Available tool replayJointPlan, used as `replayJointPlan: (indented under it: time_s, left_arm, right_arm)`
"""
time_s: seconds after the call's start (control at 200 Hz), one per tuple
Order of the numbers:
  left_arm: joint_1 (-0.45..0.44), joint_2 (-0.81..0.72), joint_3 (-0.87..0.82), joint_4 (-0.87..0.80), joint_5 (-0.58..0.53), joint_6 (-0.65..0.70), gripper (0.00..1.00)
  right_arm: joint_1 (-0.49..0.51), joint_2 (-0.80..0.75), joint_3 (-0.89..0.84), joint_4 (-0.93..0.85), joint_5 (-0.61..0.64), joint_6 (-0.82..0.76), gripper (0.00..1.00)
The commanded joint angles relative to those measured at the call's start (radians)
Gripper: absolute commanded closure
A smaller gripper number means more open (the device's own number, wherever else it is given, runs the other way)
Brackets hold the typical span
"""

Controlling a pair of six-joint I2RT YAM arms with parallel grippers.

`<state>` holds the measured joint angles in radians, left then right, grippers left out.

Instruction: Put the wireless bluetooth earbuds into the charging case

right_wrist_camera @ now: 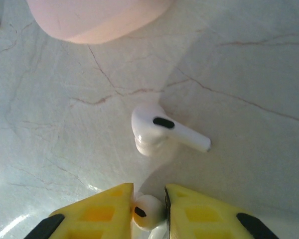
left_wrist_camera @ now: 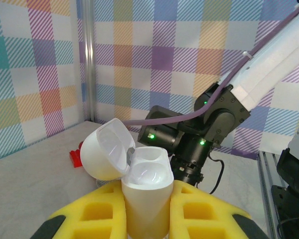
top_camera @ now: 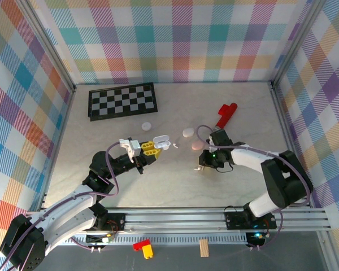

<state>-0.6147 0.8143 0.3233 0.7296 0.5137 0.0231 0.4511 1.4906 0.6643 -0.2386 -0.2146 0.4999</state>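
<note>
My left gripper [left_wrist_camera: 146,191] is shut on an upright white charging case [left_wrist_camera: 145,167]. Its lid [left_wrist_camera: 104,149] is flipped open to the left, and the wells I can see hold nothing. In the top view that case [top_camera: 161,140] hangs left of centre at my left gripper [top_camera: 151,147]. My right gripper [right_wrist_camera: 148,195] is down at the table, its yellow fingers [right_wrist_camera: 102,211] closing on one small white earbud [right_wrist_camera: 149,211]. A second earbud [right_wrist_camera: 162,130] lies loose on the marble just ahead of them. In the top view my right gripper [top_camera: 203,165] sits right of centre.
A pink pebble-shaped case [top_camera: 198,145] lies just beyond my right gripper, with a white one [top_camera: 188,132] behind it. A small white cap [top_camera: 146,126], a chessboard [top_camera: 122,100] at the back left and a red piece [top_camera: 226,114] at the back right are also on the table.
</note>
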Motion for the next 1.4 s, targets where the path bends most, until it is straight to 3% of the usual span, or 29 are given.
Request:
replayJointPlan:
  time_s: [0.0,0.525,0.835,1.395]
  left_arm:
    - [-0.013,-0.008,0.005,0.002,0.008,0.001,0.90]
    - [-0.017,0.108,0.041,-0.006,0.035,0.005,0.90]
    - [-0.072,0.253,0.097,-0.043,-0.045,0.019,0.91]
    - [-0.120,0.589,0.192,0.215,-0.026,-0.061,0.91]
  right_arm:
    - [0.004,-0.065,-0.041,0.045,0.017,-0.016,0.79]
    - [0.004,-0.339,-0.179,0.295,0.014,-0.052,0.81]
    - [0.006,-0.499,-0.124,0.245,-0.019,-0.104,0.82]
    - [0.030,-0.558,-0.010,0.236,-0.112,-0.124,0.82]
